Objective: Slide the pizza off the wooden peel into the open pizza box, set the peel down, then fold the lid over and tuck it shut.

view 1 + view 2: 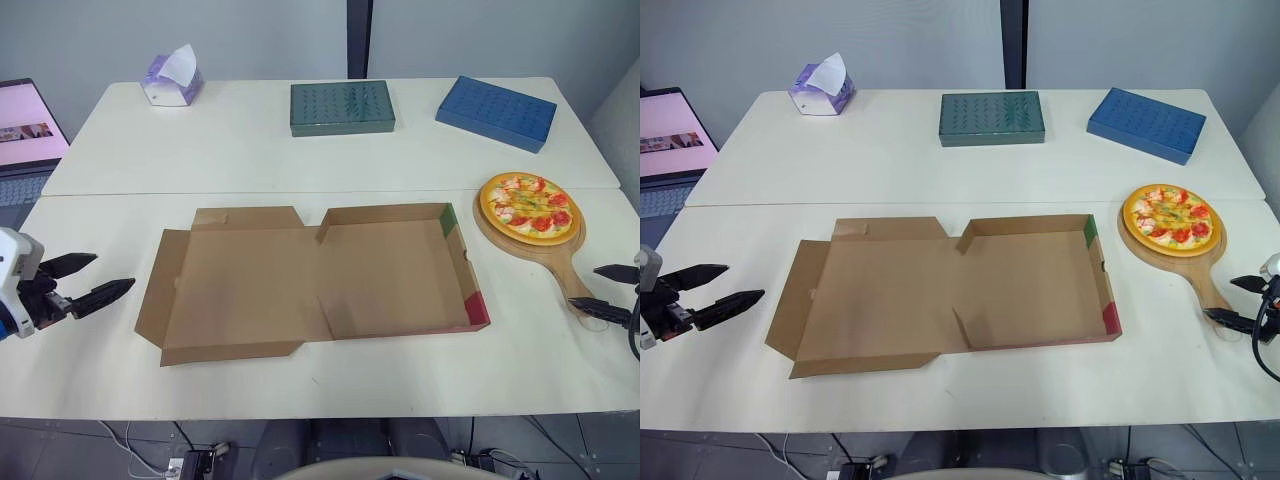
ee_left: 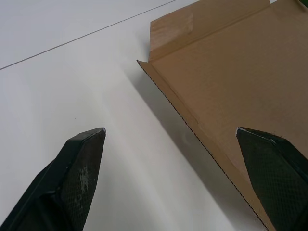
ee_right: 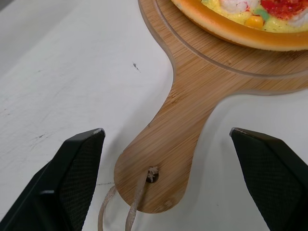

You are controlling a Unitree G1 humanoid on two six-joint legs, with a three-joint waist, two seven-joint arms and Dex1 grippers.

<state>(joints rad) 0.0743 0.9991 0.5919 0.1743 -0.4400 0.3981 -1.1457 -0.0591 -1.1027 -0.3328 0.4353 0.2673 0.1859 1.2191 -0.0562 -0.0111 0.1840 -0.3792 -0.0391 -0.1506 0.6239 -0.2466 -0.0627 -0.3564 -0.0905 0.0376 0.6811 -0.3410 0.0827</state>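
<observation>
Wooden peel (image 3: 192, 96) handle lies inside the right gripper (image 3: 166, 131), jaws wide, empty; left gripper (image 1: 114, 270) likewise.

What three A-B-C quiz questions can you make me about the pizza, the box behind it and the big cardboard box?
1. Where is the pizza?
A. On a plate.
B. On the wooden peel.
C. On the floor.

2. What colour is the flat box behind the pizza?
A. Red.
B. Yellow.
C. Blue.

3. How is the cardboard pizza box?
A. Open and empty.
B. Shut.
C. Open with a pizza inside.

Answers:
1 B, the pizza sits on the peel's round end.
2 C, its top is plainly blue.
3 A, the lid lies flat on the table and only bare cardboard shows inside.
</observation>
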